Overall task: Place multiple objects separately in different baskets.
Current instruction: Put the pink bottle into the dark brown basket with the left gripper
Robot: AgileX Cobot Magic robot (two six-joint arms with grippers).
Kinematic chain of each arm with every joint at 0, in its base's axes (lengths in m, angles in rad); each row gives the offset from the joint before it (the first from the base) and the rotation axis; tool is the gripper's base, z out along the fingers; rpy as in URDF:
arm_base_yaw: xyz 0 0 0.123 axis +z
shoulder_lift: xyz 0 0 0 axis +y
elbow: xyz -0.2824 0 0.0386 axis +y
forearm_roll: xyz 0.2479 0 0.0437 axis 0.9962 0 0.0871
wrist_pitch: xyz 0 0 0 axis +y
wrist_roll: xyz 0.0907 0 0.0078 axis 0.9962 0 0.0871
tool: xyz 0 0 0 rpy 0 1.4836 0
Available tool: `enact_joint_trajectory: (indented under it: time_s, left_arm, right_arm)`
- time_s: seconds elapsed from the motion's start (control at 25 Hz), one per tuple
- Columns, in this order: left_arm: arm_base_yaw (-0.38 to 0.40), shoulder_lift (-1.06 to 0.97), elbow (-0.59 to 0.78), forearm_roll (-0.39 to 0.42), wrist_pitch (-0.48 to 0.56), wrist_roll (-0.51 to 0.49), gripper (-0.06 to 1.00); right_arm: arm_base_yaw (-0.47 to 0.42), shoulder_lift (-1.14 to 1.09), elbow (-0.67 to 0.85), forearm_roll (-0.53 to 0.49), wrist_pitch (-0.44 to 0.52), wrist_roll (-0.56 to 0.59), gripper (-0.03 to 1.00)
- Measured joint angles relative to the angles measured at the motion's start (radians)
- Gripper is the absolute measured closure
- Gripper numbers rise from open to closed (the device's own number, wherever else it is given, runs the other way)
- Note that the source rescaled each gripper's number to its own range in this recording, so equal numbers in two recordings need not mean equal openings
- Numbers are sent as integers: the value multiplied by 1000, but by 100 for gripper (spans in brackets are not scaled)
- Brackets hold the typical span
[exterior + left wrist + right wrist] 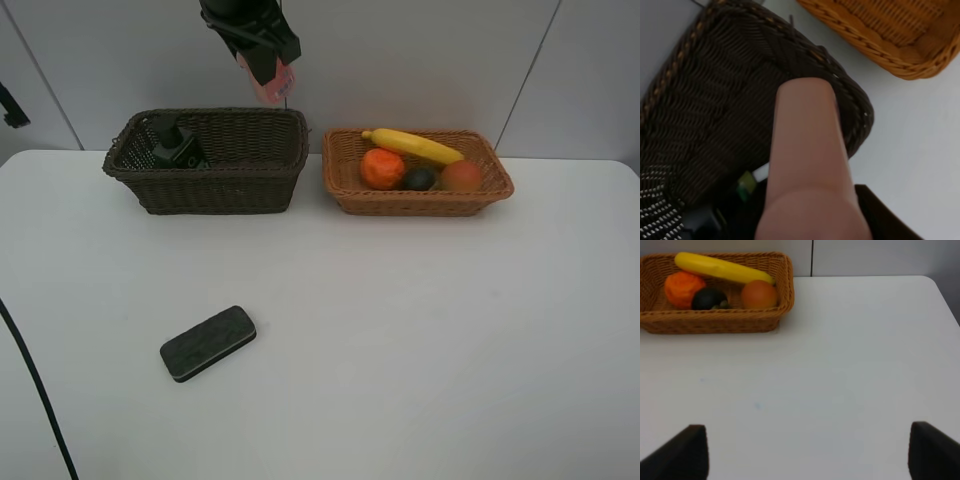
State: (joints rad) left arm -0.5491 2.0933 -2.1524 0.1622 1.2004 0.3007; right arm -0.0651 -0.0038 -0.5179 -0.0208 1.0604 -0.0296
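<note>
Left gripper (268, 72): clamped on smooth small pink bottle (810, 165), above dark woven basket (210, 185).
Right gripper (800, 450): jaws wide, empty.
Felt eraser (208, 343): on table (420, 330).

— What does your left arm's matt black gripper (262, 60) look like from above?
— A blocky, angular black housing with a thin dark cable across it, narrowing toward the fingers.

— And your right arm's black gripper (807, 452)?
— You see only two dark, flat-topped, squared fingertips (682, 452), matt and unmarked.
</note>
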Motion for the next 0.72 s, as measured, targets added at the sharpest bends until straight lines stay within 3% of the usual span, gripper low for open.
enact_joint_trajectory:
  time_s: [0.36,0.72]
  left_arm:
    - [85,75,-10,11,-2,-33,92]
    - [123,223,-10,-76,-69,-41,92]
  right_arm:
    - [0,0,0,0,0,0,-3]
    - [0,0,0,0,0,0,-3]
